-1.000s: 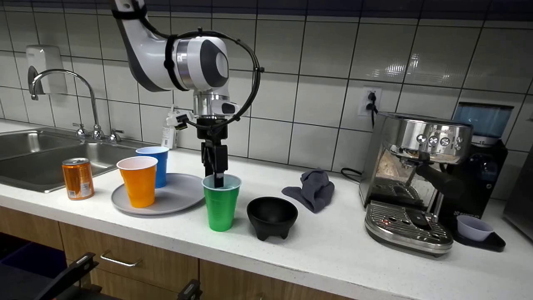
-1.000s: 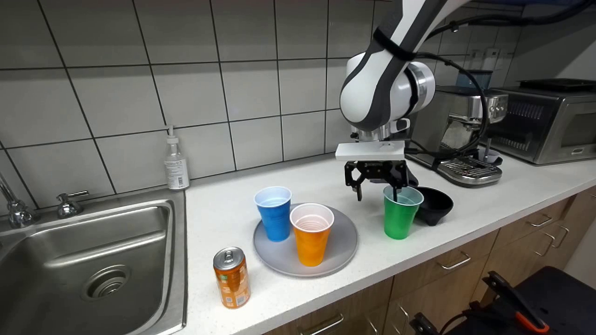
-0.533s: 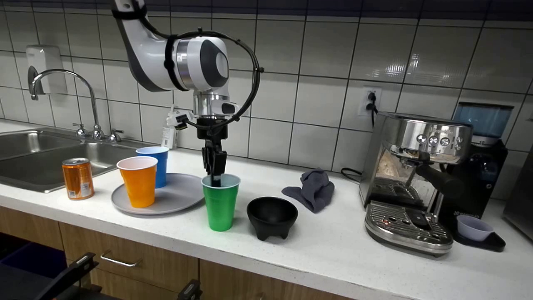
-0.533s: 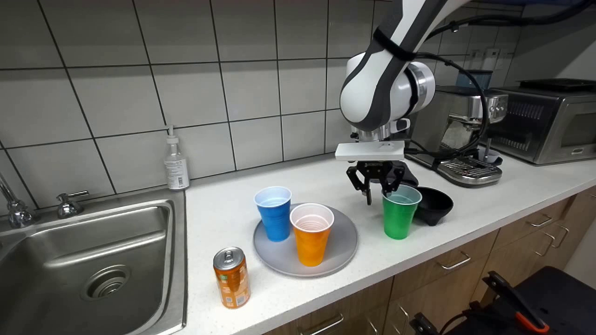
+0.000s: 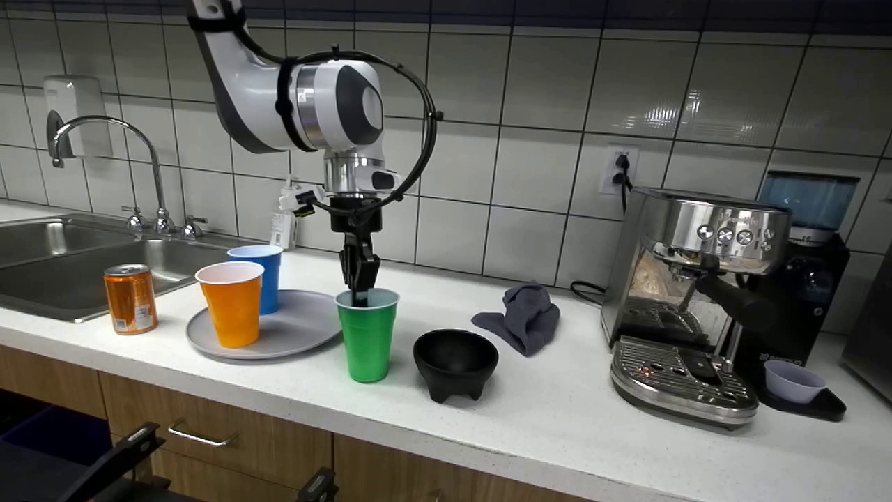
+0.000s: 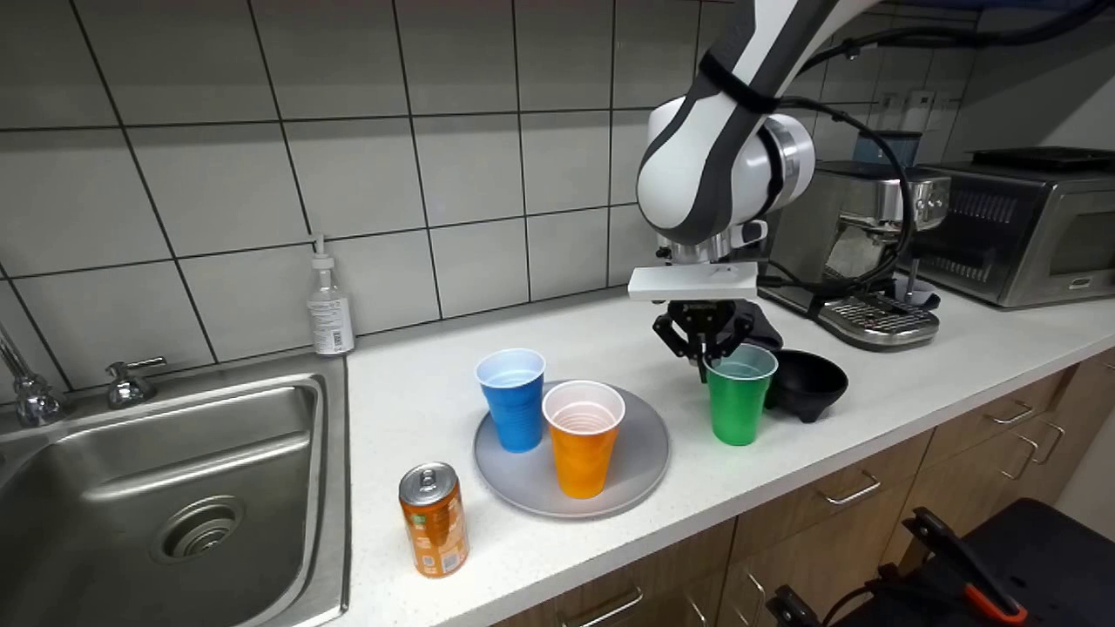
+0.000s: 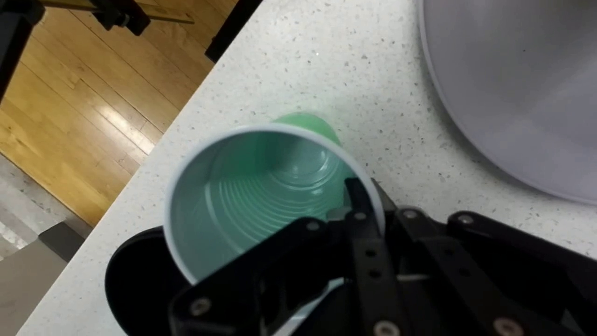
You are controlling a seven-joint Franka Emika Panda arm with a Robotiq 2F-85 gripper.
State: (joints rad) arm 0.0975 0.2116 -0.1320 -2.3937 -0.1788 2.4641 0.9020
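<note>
My gripper (image 7: 371, 196) is shut on the wall of the green cup (image 7: 247, 196). One finger (image 7: 358, 198) reaches inside the cup, and the other lies against the outside, with the pale rim pinched between them. In both exterior views the green cup (image 5: 367, 345) (image 6: 737, 409) is roughly upright at the counter's front half, below the gripper (image 5: 359, 296). Its base touches the counter. A black footed bowl (image 5: 456, 362) sits close beside the cup, partly hidden behind it in an exterior view (image 6: 810, 387).
A grey plate (image 6: 640, 444) carries an orange cup (image 6: 584, 453) and a blue cup (image 6: 514, 409). An orange can (image 6: 434, 522) stands between plate and sink (image 6: 331, 488). A dark cloth (image 5: 523, 317) and an espresso machine (image 5: 686, 307) lie past the bowl.
The jaws have closed from wide apart onto the green cup's rim. The cup has shifted slightly toward the plate, away from the black bowl. The arm has barely moved.
</note>
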